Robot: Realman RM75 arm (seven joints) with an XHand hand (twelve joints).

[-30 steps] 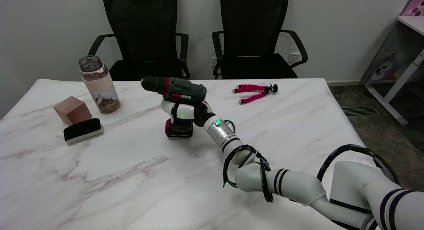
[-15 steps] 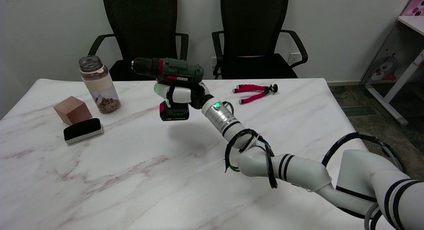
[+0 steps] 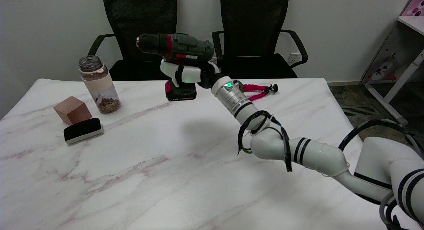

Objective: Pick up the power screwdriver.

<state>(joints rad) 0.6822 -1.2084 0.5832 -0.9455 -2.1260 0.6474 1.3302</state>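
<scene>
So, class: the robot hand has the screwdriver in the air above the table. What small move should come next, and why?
Probably just hold steady. The robot hand grips the screwdriver by its handle, and its base hangs clear of the table, with a shadow beneath. The pick-up looks done, so lifting further would likely add nothing.

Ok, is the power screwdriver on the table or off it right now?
Off it. The right hand grips the power screwdriver by its handle, with its shadow apart below it on the table.

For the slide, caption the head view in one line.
Right hand holds the power screwdriver in the air above the marble table.
</scene>
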